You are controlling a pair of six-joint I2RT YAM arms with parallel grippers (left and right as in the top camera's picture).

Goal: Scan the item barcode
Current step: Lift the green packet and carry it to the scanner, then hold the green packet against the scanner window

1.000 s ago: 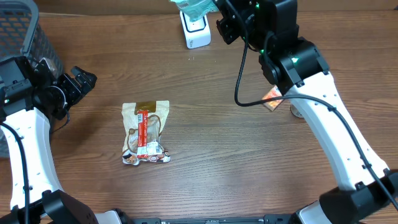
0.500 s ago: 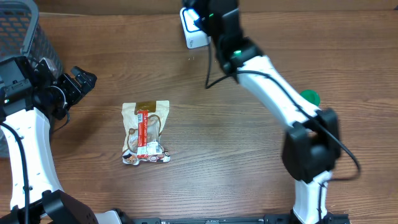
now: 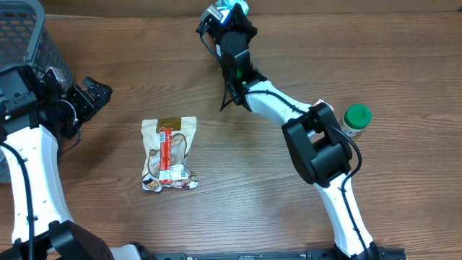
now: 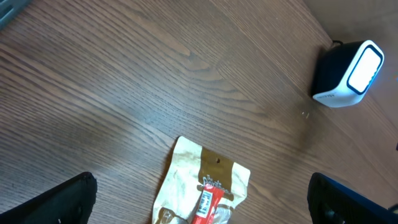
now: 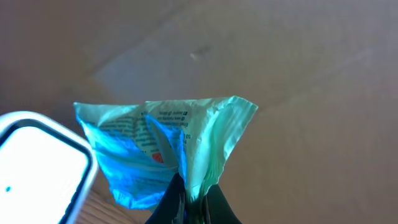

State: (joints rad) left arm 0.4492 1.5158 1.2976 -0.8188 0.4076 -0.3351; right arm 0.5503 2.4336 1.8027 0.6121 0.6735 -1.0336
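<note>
The right gripper [image 5: 189,200] is pinched tight on one edge of a crumpled teal packet [image 5: 166,146]. It holds the packet at the 12 o'clock edge of the table [image 3: 253,206], just beside the white scanner [image 5: 37,168], whose lit face sits at the packet's 8 o'clock in the wrist view.

To scan well, I judge the printed side needs turning toward that lit face and holding flat and steady. The film is bunched into folds, so a barcode could sit in a crease (none is legible here, only small print). A slow roll of the wrist, keeping the packet near the scanner without touching it, seems the safest way.

The left gripper [image 3: 94,92] hangs with jaws wide and empty at 9 o'clock, well apart from the work.

As for containers:
- A wire basket [image 3: 29,43] stands at 10 o'clock, only partly in frame, with nothing visible in the part shown.
- A green-capped bottle [image 3: 356,120] stands at 3 o'clock, closed, its contents hidden.

A tan snack pouch [image 3: 169,153] lies flat at 8 o'clock, in no container.
</note>
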